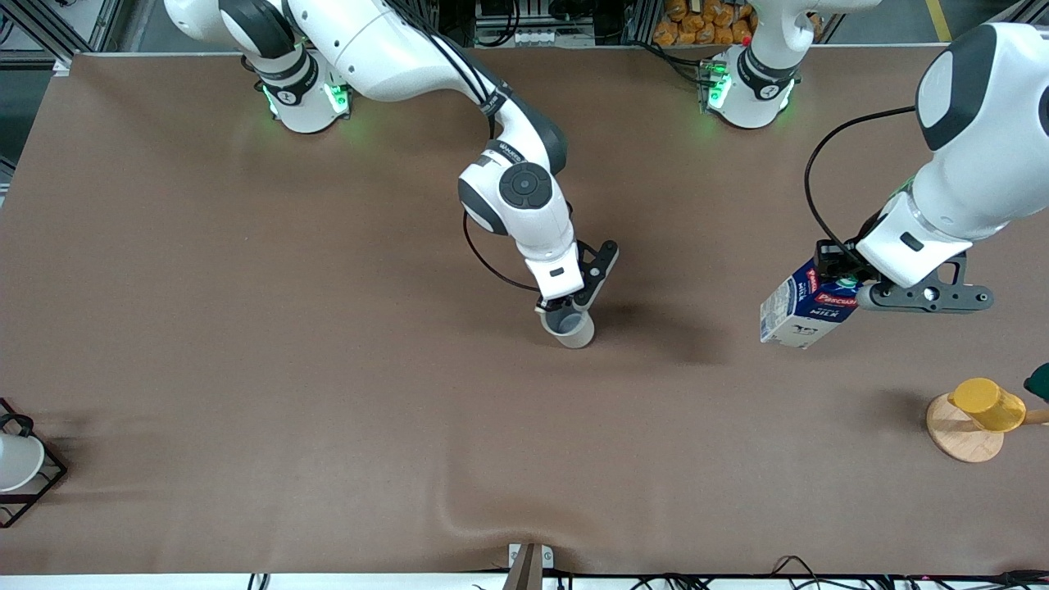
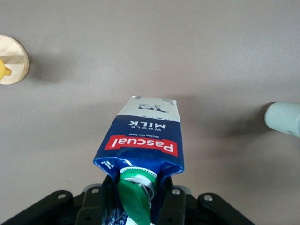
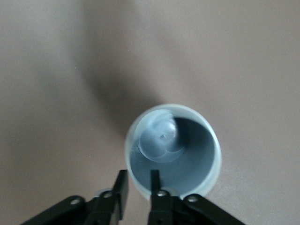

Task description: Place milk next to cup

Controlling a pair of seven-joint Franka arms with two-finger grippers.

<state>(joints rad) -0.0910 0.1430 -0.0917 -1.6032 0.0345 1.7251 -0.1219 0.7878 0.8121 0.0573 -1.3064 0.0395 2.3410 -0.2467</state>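
The milk point(image 1: 807, 307), a dark blue carton with a red label and green cap, hangs tilted in the air over the table toward the left arm's end. My left gripper point(image 1: 844, 283) is shut on its top by the cap point(image 2: 136, 197). The cup point(image 1: 569, 324), cream-white with a grey inside, stands upright at the middle of the table and also shows in the left wrist view point(image 2: 283, 119). My right gripper point(image 1: 565, 307) is over its rim. In the right wrist view point(image 3: 138, 176) one finger is inside the cup point(image 3: 187, 154) and the other stands slightly off the outer wall, so the gripper is open.
A yellow cup point(image 1: 987, 404) hangs on a wooden mug stand near the left arm's end, nearer to the front camera than the milk. A white cup in a black wire frame point(image 1: 16, 463) sits at the right arm's end. The brown cloth wrinkles near the front edge point(image 1: 492, 508).
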